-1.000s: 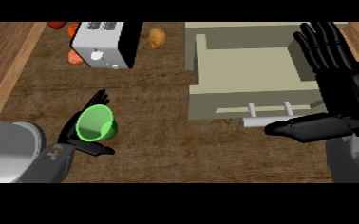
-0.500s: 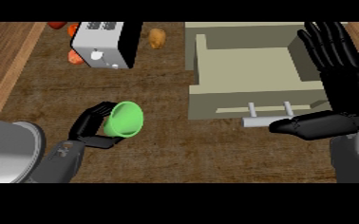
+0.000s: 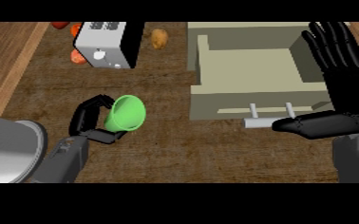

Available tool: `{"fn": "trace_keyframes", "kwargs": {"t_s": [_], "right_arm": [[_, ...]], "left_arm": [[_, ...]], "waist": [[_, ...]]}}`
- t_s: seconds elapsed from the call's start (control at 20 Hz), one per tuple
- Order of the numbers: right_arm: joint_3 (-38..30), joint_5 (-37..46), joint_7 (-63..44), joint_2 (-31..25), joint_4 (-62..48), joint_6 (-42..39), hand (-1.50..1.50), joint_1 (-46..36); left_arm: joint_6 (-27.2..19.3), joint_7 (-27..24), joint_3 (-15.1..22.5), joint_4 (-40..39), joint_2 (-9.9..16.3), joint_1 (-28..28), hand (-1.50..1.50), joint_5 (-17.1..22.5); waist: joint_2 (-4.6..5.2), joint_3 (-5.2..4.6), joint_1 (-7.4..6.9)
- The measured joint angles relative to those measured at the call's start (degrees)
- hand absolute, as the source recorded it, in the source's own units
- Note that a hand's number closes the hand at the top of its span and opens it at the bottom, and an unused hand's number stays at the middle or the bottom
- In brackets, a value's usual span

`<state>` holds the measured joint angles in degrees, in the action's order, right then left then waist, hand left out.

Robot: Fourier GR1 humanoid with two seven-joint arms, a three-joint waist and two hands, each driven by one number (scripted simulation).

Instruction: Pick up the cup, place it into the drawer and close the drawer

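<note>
Brown counter (image 3: 182, 152) lies below me; my left hand (image 3: 89, 121) curls round the green cup (image 3: 126, 113), left of the open drawer (image 3: 252, 71). My right hand (image 3: 335, 76) rests open beside its handle (image 3: 270, 121).

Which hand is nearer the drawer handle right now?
Right. The right hand is open at the handle's right end, its thumb beside the bar. The left hand is far across the counter, curled round the green cup.

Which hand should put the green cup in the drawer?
The left hand: its fingers already curl round the green cup. The right hand is open beside the open drawer, holding nothing.
</note>
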<state>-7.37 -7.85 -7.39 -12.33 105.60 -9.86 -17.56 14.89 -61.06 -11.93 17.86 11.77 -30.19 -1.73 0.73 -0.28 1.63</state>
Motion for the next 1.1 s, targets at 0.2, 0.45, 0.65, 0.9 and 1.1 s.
{"fn": "trace_keyframes", "kwargs": {"t_s": [0.2, 0.45, 0.65, 0.9, 1.1], "right_arm": [[-0.41, -0.16, 0.40, -0.32, 0.02, -0.41, -1.50, 0.75], [-0.15, 0.40, -0.08, -0.20, 0.91, -0.23, -1.50, 1.82], [-0.27, 0.84, 0.86, -0.17, 0.72, -0.50, -1.50, 2.96], [-0.05, 1.53, 0.50, -0.08, 1.65, -0.31, -1.50, 4.06], [-1.07, 1.29, 0.97, -0.51, 0.83, -0.43, -1.50, 3.64]], "left_arm": [[-5.00, -1.00, -5.49, 1.12, -1.81, 0.42, 1.50, 4.71], [-5.55, 0.10, -6.02, 3.63, -3.30, -2.29, 1.50, 6.01], [-6.45, 2.12, -4.37, 7.73, -5.37, -5.49, 1.50, 5.63], [-7.59, 9.63, -1.49, 16.30, -7.91, -10.40, 1.50, 5.68], [-9.84, 18.19, 1.54, 23.41, -10.11, -13.95, 1.50, 6.43]], "waist": [[-0.16, 0.05, -0.43], [-0.46, 0.17, -0.76], [-0.71, 0.24, -1.20], [-1.10, 0.32, -1.87], [-1.16, 0.34, -2.04]]}}
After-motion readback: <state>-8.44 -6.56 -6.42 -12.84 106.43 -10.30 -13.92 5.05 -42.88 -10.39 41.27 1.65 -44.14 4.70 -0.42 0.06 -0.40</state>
